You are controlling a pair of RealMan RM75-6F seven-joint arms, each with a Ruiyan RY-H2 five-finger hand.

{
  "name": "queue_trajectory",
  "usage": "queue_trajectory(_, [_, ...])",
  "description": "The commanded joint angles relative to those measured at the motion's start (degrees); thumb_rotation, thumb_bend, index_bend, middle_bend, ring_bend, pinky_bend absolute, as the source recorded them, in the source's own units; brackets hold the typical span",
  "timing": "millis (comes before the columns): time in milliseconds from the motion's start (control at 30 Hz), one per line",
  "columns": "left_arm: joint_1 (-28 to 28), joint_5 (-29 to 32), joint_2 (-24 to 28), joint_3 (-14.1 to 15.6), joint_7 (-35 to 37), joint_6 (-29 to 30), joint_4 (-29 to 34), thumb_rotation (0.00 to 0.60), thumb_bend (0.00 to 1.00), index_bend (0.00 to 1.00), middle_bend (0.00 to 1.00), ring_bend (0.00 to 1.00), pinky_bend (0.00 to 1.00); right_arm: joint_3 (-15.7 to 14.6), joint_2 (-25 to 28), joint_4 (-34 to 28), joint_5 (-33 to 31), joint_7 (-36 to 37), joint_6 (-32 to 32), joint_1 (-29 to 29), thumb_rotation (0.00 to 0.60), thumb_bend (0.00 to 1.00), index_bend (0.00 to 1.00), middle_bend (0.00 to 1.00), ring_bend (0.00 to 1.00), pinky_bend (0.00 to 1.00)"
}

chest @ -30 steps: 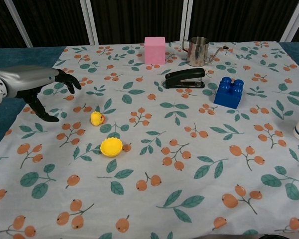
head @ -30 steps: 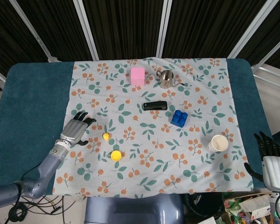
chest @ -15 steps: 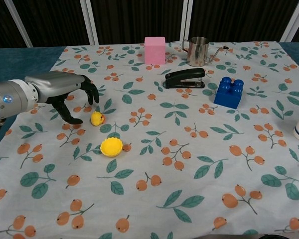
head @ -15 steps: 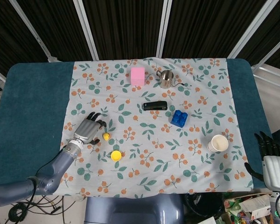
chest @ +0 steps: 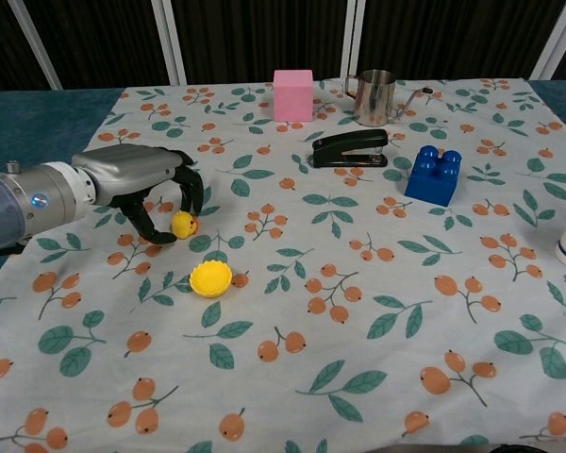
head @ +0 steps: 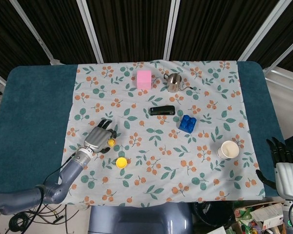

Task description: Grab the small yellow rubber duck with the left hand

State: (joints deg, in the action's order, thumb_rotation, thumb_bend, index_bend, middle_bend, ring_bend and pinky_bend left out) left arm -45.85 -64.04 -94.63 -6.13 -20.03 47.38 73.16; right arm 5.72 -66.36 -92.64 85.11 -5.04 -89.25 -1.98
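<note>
Dark curtains hang behind a blue desk (head: 34,112) with a flowery cloth (head: 195,161) on top.

From the head view, the left hand (head: 98,137) is right beside the small yellow rubber duck (head: 111,142). The duck sits on the cloth, just past a yellow cap (head: 121,162) lying near it. The hand's dark fingers (head: 107,127) bend around the duck, but from up here I cannot tell if they touch it. The right hand (head: 283,165) is far from the duck, off the edge of the desk, with its fingers apart and nothing in them.

From the chest view, the left hand (chest: 141,179) arches over the duck (chest: 183,224). Its fingers (chest: 191,189) curl down on the far side of the duck and the thumb hooks in on the near side. The duck is still resting on the cloth. The fingers look very close to it, maybe just touching, but I cannot tell if they are squeezing it yet.

So I think the reaching part is done. What is left is to close the fingers tight on the duck and pick it up.
</note>
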Motion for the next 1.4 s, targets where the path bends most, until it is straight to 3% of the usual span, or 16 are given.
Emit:
queue_trajectory(33, [0.0, -0.1, -0.1, 0.0, 0.1, -0.1, -0.1, 0.600, 0.27, 0.42, 0.40, 0.00, 0.00, 0.0, 0.0, 0.0, 0.0, 0.0, 0.0, 0.0, 0.600, 0.16, 0.07, 0.02, 0.08, 0.16])
queue_trajectory(933, [0.4, -3.1, 0.0, 0.0, 4.2, 0.5, -1.3, 0.600, 0.33, 0.48, 0.47, 0.03, 0.00, 0.1, 0.0, 0.0, -0.4, -0.2, 0.0, 0.0, 0.600, 0.16, 0.07, 0.02, 0.08, 0.16])
queue_trajectory(1167, [1.0, -4.0, 3.0, -1.5, 6.2, 2.4, 3.4, 0.600, 0.33, 0.48, 0.46, 0.03, 0.00, 0.1, 0.0, -0.1, -0.4, -0.1, 0.0, 0.0, 0.600, 0.16, 0.07, 0.02, 0.08, 0.16])
queue_trajectory(1400, [1.5, -6.2, 8.4, -1.3, 8.2, 2.7, 12.7, 0.600, 0.33, 0.47, 0.46, 0.03, 0.00, 0.1, 0.0, -0.1, -0.2, -0.3, -0.1, 0.0, 0.600, 0.16, 0.07, 0.02, 0.08, 0.16])
